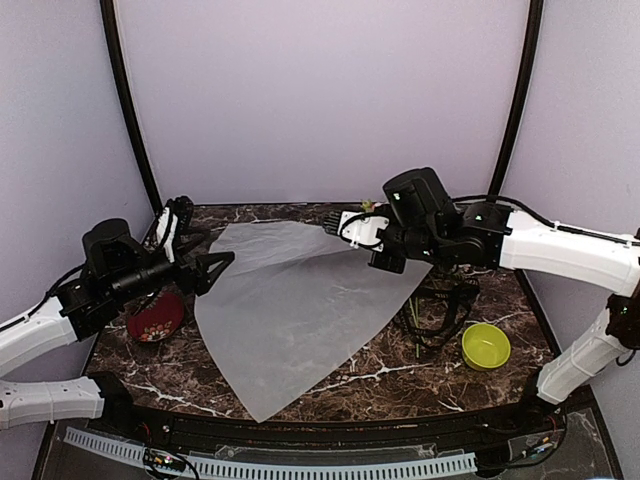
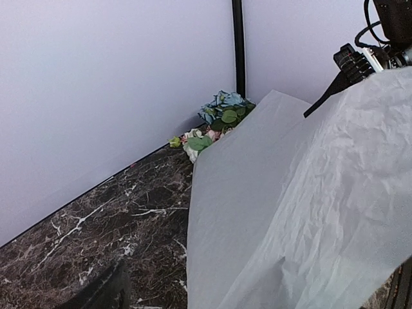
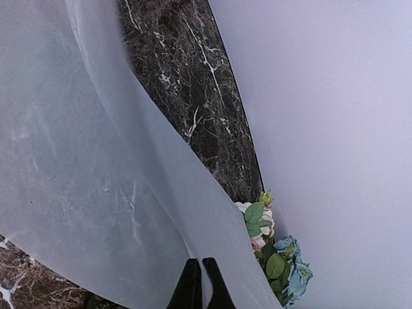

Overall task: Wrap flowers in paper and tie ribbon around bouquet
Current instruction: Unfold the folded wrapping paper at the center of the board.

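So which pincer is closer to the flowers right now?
Right. The right pincer, shut on the paper, sits just beside the flowers; the left pincer stands open at the sheet's left edge, well away.

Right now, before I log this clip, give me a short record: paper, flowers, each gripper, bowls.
paper: mostly lying flat, far corner lifted
right gripper: shut on the lifted paper corner
left gripper: open, at the paper's left edge, holding nothing
flowers: by the back wall, not yet wrapped, beyond the raised paper
bowls: red bowl on the left, yellow-green bowl on the right
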{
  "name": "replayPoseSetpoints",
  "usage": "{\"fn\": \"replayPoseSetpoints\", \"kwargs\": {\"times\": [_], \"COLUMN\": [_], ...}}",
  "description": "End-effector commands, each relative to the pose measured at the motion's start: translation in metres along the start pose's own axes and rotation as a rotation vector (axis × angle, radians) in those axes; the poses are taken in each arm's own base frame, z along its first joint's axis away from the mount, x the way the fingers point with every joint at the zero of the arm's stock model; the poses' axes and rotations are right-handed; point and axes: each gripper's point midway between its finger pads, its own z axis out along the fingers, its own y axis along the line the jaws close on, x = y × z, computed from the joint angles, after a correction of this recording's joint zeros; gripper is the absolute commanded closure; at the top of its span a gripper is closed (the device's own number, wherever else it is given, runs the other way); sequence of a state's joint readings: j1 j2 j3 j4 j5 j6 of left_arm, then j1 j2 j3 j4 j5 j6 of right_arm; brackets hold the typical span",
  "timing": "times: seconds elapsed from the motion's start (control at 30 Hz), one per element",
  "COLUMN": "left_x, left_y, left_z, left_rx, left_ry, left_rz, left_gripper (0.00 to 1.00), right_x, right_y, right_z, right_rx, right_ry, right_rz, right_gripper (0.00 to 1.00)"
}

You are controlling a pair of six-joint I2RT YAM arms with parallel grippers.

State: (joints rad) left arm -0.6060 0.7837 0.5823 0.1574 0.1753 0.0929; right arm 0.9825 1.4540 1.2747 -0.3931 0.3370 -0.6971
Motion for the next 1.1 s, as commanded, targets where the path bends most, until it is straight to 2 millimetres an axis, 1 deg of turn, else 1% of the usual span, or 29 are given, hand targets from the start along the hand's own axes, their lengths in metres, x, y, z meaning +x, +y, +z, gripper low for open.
{"fn": "replayPoseSetpoints", "kwargs": {"times": [0.0, 0.03, 0.07, 0.13, 0.17, 0.2, 0.23, 0.27, 0.3, 0.33, 0.4, 0.43, 0.5, 0.6, 0.63, 0.73, 0.87, 0.97, 1.07], "left_x": [-0.016, -0.018, -0.019, -0.017, -0.015, -0.015, -0.014, -0.015, -0.019, -0.021, -0.022, -0.019, -0.006, 0.026, 0.038, 0.070, 0.104, 0.139, 0.170], "left_y": [-0.014, -0.016, -0.021, -0.032, -0.039, -0.043, -0.046, -0.046, -0.042, -0.036, -0.022, -0.011, 0.012, 0.045, 0.055, 0.081, 0.108, 0.121, 0.129], "left_z": [0.008, 0.010, 0.011, 0.013, 0.012, 0.012, 0.012, 0.012, 0.013, 0.014, 0.016, 0.018, 0.022, 0.027, 0.028, 0.024, 0.006, -0.010, -0.025], "left_rx": [0.096, 0.113, 0.141, 0.212, 0.251, 0.279, 0.295, 0.296, 0.270, 0.238, 0.154, 0.094, -0.039, -0.193, -0.228, -0.317, -0.463, -0.573, -0.653], "left_ry": [0.006, 0.005, 0.005, 0.003, -0.001, -0.007, -0.014, -0.023, -0.040, -0.054, -0.077, -0.076, -0.056, -0.002, 0.010, 0.016, -0.018, 0.003, 0.030], "left_rz": [0.090, 0.086, 0.081, 0.066, 0.055, 0.040, 0.023, -0.002, -0.046, -0.088, -0.181, -0.229, -0.347, -0.555, -0.633, -0.846, -1.004, -1.110, -1.209], "left_gripper": [0.19, 0.22, 0.27, 0.38, 0.46, 0.57, 0.72, 0.86, 0.98, 1.00, 1.00, 1.00, 1.00, 1.00, 1.00, 1.00, 1.00, 1.00, 1.00], "right_x": [-0.010, -0.011, -0.012, -0.015, -0.016, -0.018, -0.020, -0.023, -0.025, -0.026, -0.030, -0.031, -0.036, -0.039, -0.039, -0.035, -0.034, -0.032, -0.029], "right_y": [-0.011, -0.012, -0.014, -0.020, -0.022, -0.024, -0.026, -0.028, -0.032, -0.036, -0.050, -0.056, -0.069, -0.082, -0.085, -0.091, -0.092, -0.091, -0.083], "right_z": [-0.015, -0.016, -0.017, -0.019, -0.019, -0.020, -0.020, -0.020, -0.020, -0.019, -0.020, -0.021, -0.023, -0.026, -0.027, -0.028, -0.028, -0.028, -0.021], "right_rx": [0.031, 0.034, 0.041, 0.065, 0.075, 0.083, 0.091, 0.105, 0.124, 0.151, 0.222, 0.250, 0.283, 0.291, 0.291, 0.287, 0.231, 0.172, 0.089], "right_ry": [-0.007, -0.010, -0.013, -0.023, -0.028, -0.037, -0.048, -0.060, -0.071, -0.075, -0.095, -0.108, -0.146, -0.193, -0.203, -0.230, -0.263, -0.288, -0.302], "right_rz": [-0.042, -0.045, -0.046, -0.041, -0.039, -0.037, -0.034, -0.027, -0.018, -0.003, 0.041, 0.070, 0.146, 0.264, 0.294, 0.380, 0.482, 0.571, 0.648], "right_gripper": [1.00, 1.00, 1.00, 1.00, 1.00, 1.00, 1.00, 1.00, 1.00, 1.00, 1.00, 0.95, 0.74, 0.56, 0.52, 0.44, 0.37, 0.35, 0.34]}}
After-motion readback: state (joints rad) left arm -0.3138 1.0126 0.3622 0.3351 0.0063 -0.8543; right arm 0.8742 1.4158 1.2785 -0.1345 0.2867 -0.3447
